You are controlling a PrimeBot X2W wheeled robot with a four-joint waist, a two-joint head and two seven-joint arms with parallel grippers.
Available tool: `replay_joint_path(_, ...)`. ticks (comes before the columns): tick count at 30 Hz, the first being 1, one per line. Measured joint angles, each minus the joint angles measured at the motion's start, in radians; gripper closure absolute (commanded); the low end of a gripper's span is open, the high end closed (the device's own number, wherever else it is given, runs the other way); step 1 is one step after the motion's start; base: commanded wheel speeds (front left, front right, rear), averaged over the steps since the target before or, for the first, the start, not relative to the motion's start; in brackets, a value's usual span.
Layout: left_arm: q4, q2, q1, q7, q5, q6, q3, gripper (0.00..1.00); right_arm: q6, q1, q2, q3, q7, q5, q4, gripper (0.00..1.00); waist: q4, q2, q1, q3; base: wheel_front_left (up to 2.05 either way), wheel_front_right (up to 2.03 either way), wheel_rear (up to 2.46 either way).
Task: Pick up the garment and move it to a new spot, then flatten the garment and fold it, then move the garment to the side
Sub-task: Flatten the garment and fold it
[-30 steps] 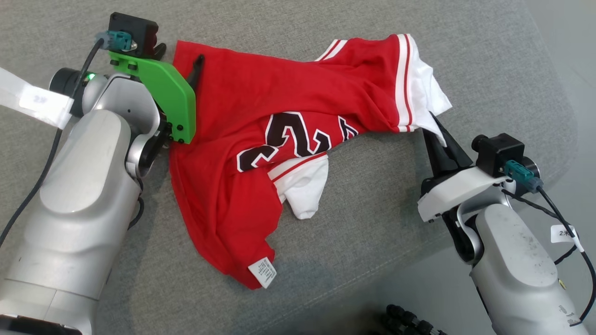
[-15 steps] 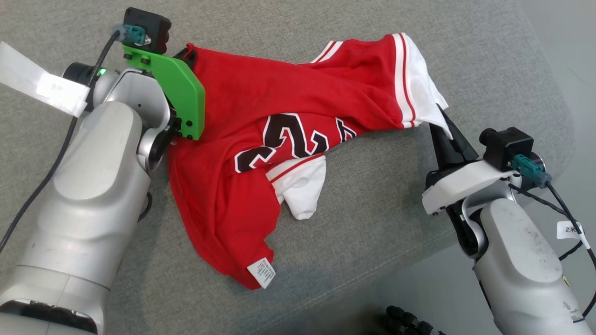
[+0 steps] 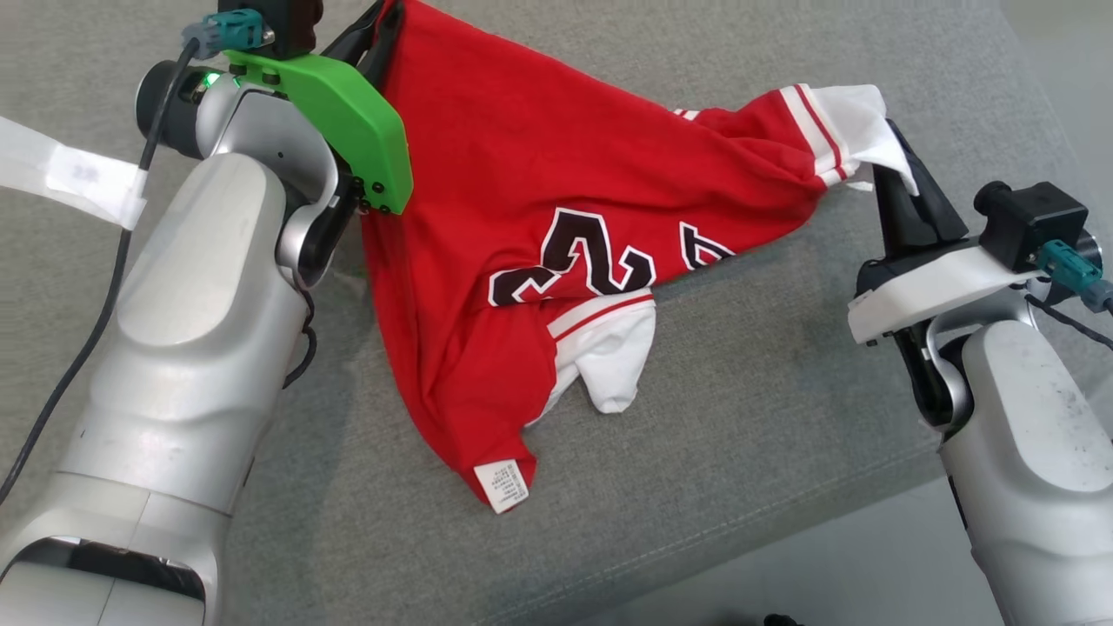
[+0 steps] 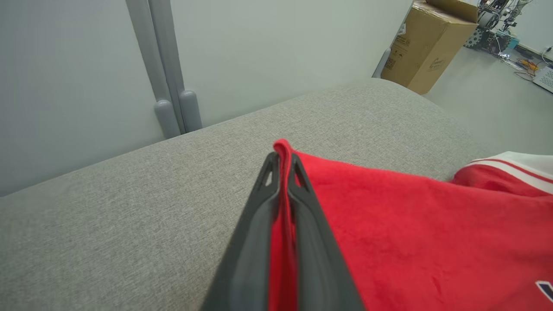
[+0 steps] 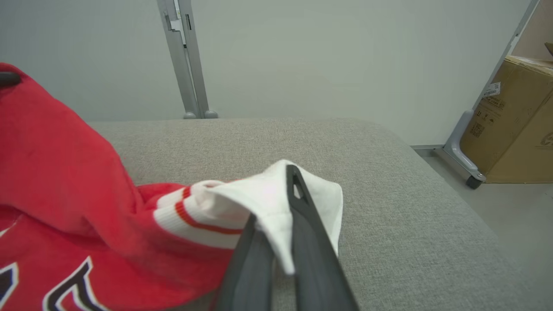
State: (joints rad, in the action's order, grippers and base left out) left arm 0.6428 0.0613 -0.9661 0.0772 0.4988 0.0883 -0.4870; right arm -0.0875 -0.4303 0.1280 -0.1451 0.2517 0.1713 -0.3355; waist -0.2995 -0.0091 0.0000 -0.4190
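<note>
Grey fabric cushion [image 3: 748, 391], red garment [image 3: 539, 174] lying across

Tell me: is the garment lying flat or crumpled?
Crumpled: the garment drapes in folds; a white sleeve pokes out under its red front.

shirt [image 3: 539, 174]: soft matt knit cloth | cushion [image 3: 739, 391]: coarse woven matt fabric | box [image 4: 432, 47]: plain matt cardboard | bracket [image 3: 348, 122]: smooth green plastic
</note>
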Motion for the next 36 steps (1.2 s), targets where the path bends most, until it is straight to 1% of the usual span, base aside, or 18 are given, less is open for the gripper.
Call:
replay_joint_path(2,0.012,0.011,0.0,-0.008,0.0,0.0,0.001,1.0,-0.001,-0.014,0.013,-0.004,0.0,-0.005,-0.004,1.0,0.02,0.0,0.0,0.02,0.0,0.0,0.0)
replay_joint_path(5,0.029,0.03,0.002,-0.01,0.005,0.001,0.013,1.0,-0.011,-0.047,0.032,-0.026,0.0,-0.016,-0.011,1.0,0.052,0.0,0.0,0.051,0.0,0.0,0.0)
replay_joint_path(11,0.026,0.081,0.001,-0.041,0.037,0.001,0.071,1.0,-0.026,-0.122,0.069,-0.054,0.0,-0.034,-0.029,1.0,0.12,0.0,0.0,0.12,0.0,0.0,0.0)
replay_joint_path(15,0.009,0.097,-0.003,-0.073,0.044,0.009,0.095,1.0,-0.027,-0.177,0.095,-0.055,0.0,-0.042,-0.029,1.0,0.169,0.0,0.0,0.168,0.0,0.0,0.0)
replay_joint_path(19,-0.043,0.1,-0.025,-0.117,0.065,0.014,0.126,1.0,-0.027,-0.224,0.108,-0.034,0.0,-0.037,0.028,1.0,0.22,0.0,0.0,0.215,0.0,0.0,0.0)
replay_joint_path(22,-0.066,0.109,-0.024,-0.122,0.108,0.018,0.141,1.0,-0.036,-0.245,0.106,-0.05,0.004,0.004,0.098,1.0,0.256,0.0,0.0,0.251,0.0,0.0,0.0)
replay_joint_path(25,-0.071,0.107,0.038,-0.079,0.169,0.026,0.144,1.0,-0.037,-0.193,0.095,-0.086,0.002,0.053,0.089,1.0,0.29,0.0,0.0,0.285,0.0,0.0,0.0)
replay_joint_path(27,-0.073,0.097,0.129,-0.05,0.223,0.026,0.158,1.0,-0.037,-0.109,0.091,-0.098,-0.017,0.094,0.083,1.0,0.312,0.0,0.0,0.304,0.0,0.0,0.0)
replay_joint_path(29,-0.086,0.081,0.23,-0.022,0.302,0.027,0.172,1.0,-0.037,-0.025,0.092,-0.119,-0.038,0.131,0.081,1.0,0.33,0.0,0.0,0.321,0.0,0.0,0.0)
replay_joint_path(31,-0.108,0.071,0.322,0.023,0.358,0.029,0.156,1.0,-0.037,0.047,0.099,-0.175,-0.06,0.18,0.094,1.0,0.344,0.0,0.0,0.335,0.0,0.0,0.0)
replay_joint_path(34,-0.151,0.076,0.444,0.083,0.368,0.036,0.097,1.0,-0.037,0.13,0.128,-0.32,-0.087,0.263,0.16,1.0,0.356,0.0,0.0,0.347,0.0,0.0,0.0)
replay_joint_path(36,-0.18,0.092,0.511,0.109,0.384,0.036,0.088,1.0,-0.037,0.159,0.152,-0.378,-0.1,0.318,0.213,1.0,0.354,0.0,0.0,0.346,0.0,0.0,0.0)
